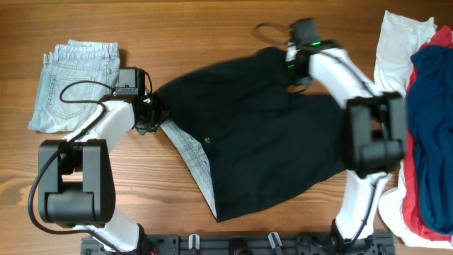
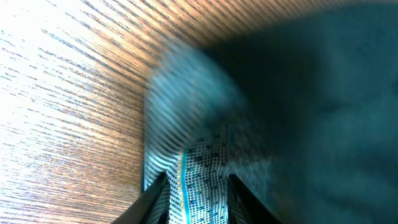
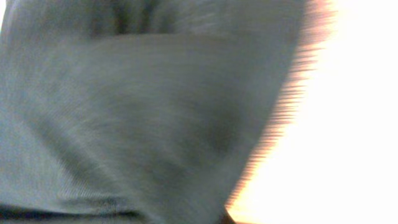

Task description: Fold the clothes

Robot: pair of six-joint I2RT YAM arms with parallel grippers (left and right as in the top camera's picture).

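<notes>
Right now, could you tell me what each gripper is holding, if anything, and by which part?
The left gripper is part open at the black garment's pale-lined waistband edge. The right gripper is at its far edge; a hold cannot be told.

Overhead: you look straight down on the whole table (image 1: 212, 28).
Left wrist: you sit very close, facing down at the garment (image 2: 311, 93) edge on the table.
Right wrist: closer still, blurred; fabric fills it.
Shared: all 3 catch the garment.
</notes>
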